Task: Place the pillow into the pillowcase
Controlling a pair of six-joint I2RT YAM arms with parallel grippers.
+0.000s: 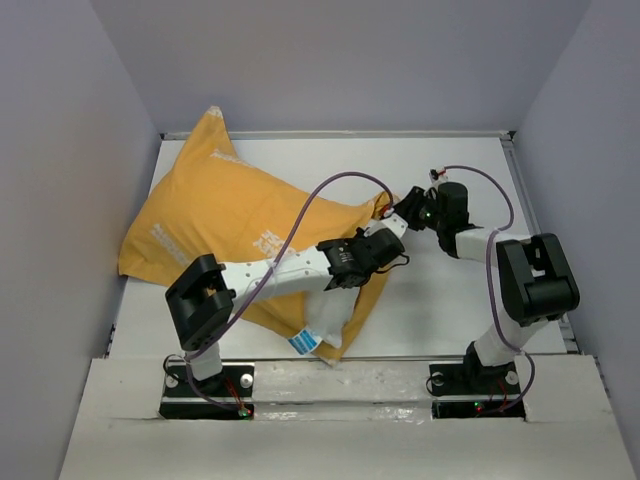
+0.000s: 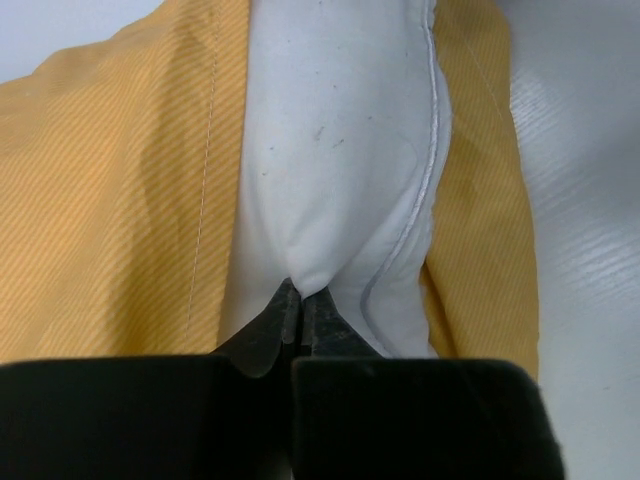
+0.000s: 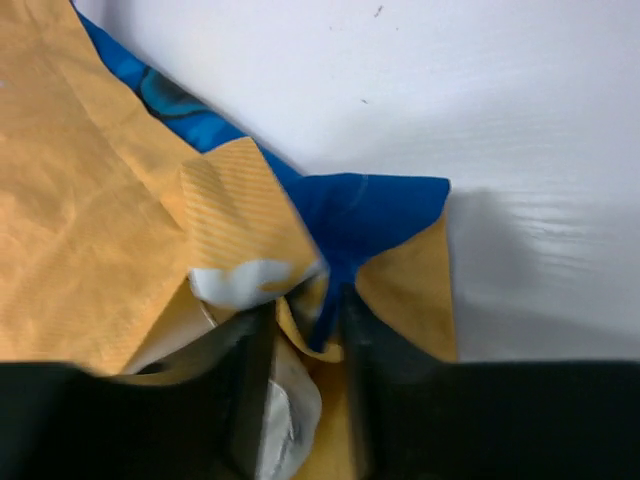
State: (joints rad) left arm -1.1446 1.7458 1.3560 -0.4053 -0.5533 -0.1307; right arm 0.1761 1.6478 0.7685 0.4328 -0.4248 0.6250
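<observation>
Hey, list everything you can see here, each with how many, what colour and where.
table: one, white, under everything
pillowcase: one, mustard yellow with blue on its other face, table's left half
pillow: one, white, largely inside the pillowcase, a corner sticking out near the front edge
tag: one, blue and white, on that corner
arms: two, white and black, near edge
cables: two, purple, one per arm
left gripper: one, black, shut on the pillow
right gripper: one, black, pillowcase edge between its fingers, grip unclear

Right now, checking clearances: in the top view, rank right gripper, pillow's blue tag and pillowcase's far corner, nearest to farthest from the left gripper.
1. right gripper, just to its right.
2. pillow's blue tag, at the near edge.
3. pillowcase's far corner, back left.
</observation>
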